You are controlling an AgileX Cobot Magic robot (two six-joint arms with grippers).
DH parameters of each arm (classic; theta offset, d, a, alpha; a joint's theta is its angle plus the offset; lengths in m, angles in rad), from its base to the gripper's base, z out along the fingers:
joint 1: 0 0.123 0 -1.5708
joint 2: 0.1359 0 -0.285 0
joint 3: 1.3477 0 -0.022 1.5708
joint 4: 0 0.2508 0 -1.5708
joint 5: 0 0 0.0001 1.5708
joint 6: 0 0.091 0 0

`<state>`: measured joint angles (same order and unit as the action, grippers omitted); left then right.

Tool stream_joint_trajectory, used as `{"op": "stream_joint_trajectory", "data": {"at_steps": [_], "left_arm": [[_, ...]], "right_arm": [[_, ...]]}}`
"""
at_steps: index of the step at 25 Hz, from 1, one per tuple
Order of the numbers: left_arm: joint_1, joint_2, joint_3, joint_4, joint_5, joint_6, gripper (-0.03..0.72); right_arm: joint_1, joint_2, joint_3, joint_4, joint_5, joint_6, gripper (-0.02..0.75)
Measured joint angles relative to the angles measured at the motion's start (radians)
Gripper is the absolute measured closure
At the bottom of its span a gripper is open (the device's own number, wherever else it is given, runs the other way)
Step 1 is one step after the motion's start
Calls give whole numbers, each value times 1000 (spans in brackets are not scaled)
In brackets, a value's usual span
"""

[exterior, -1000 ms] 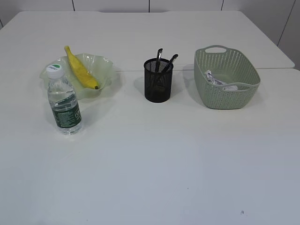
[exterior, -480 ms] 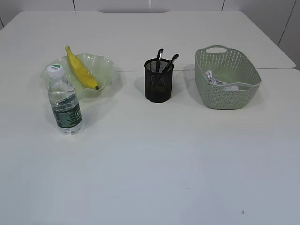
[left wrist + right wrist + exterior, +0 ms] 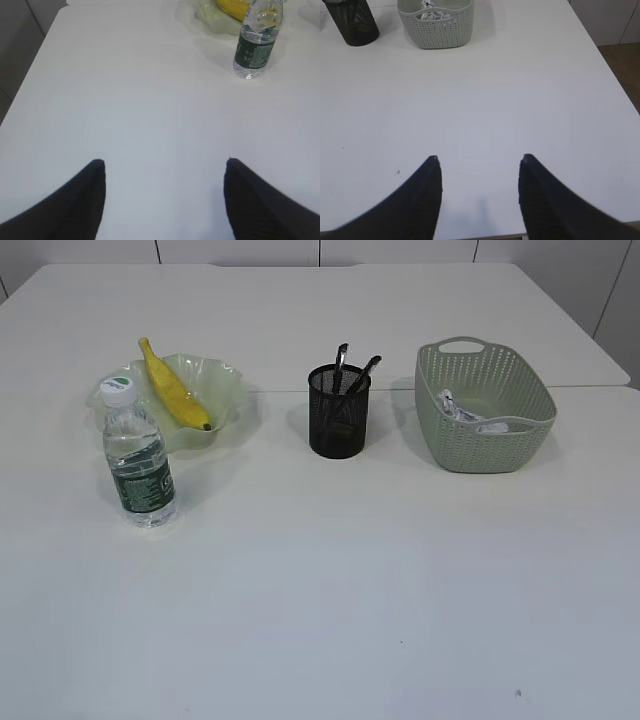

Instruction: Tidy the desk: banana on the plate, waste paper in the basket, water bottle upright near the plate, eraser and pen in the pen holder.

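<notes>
Task looks done: banana [image 3: 175, 390] lies on the plate [image 3: 228, 381], water bottle [image 3: 139, 463] stands upright just beside the plate, waste paper [image 3: 462, 410] sits in the basket [image 3: 485, 445], pens stick out of the pen holder [image 3: 338, 412]; eraser not visible, likely inside. Left gripper [image 3: 165, 165] is wide open and empty over bare worktop [image 3: 350, 590], bottle and plate ahead and to its right; right gripper [image 3: 479, 159] is also spread and empty, basket and holder far ahead to its left. Best move, I judge: stay clear, don't bump the bottle.
</notes>
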<state>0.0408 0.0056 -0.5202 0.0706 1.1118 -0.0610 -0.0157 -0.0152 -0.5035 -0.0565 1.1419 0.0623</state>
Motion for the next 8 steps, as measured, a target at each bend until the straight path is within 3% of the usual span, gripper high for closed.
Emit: {"op": "stream_joint_trajectory", "data": {"at_steps": [8], "left_arm": [[0, 0, 0, 0, 0, 0, 169]], "right_arm": [[0, 0, 0, 0, 0, 0, 360]]}}
